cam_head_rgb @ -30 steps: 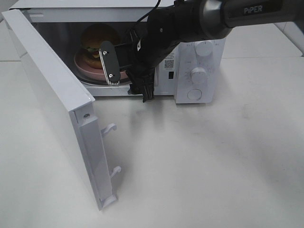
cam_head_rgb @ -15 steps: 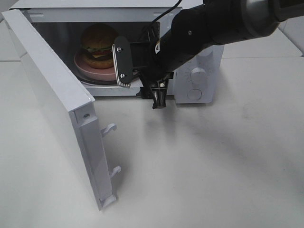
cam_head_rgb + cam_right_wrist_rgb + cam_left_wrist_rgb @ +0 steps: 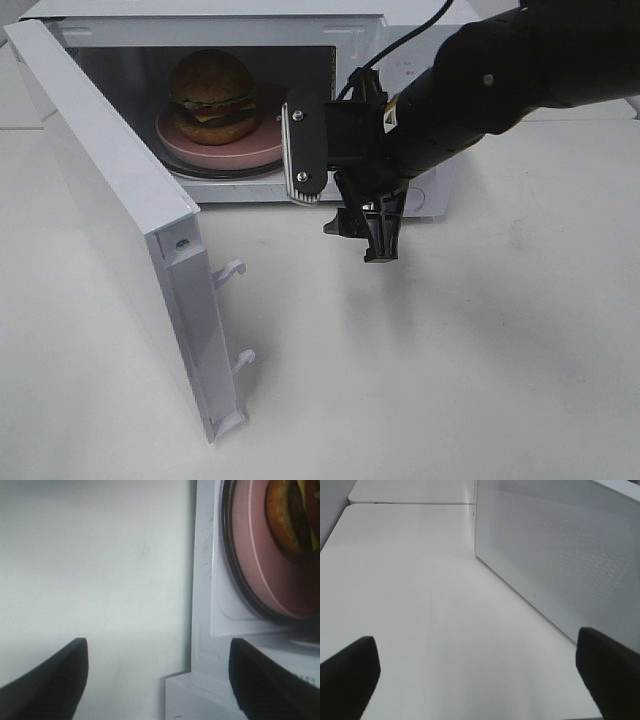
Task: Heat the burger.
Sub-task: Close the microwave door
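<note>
The burger [image 3: 212, 95] sits on a round pink plate [image 3: 200, 152] inside the open microwave [image 3: 200, 12]. My right gripper [image 3: 340, 195] hangs open and empty just outside the cavity, in front of the microwave's right part and above the table. The right wrist view shows its fingertips [image 3: 45, 672] wide apart, with the plate [image 3: 260, 565] and the edge of the burger [image 3: 292, 515] beyond the microwave's sill. The left gripper [image 3: 480, 680] is open and empty over bare table, beside the outer face of the door [image 3: 560, 555]; it does not show in the high view.
The microwave door [image 3: 110, 200] stands swung out toward the front left, with two latch hooks [image 3: 230, 270] on its edge. The right arm covers most of the control panel. White table [image 3: 450, 360] spreads in front and to the right.
The right gripper has drawn back out of the cavity, rightward and toward the front, staying open. The burger and plate stay inside. The door has not moved.
</note>
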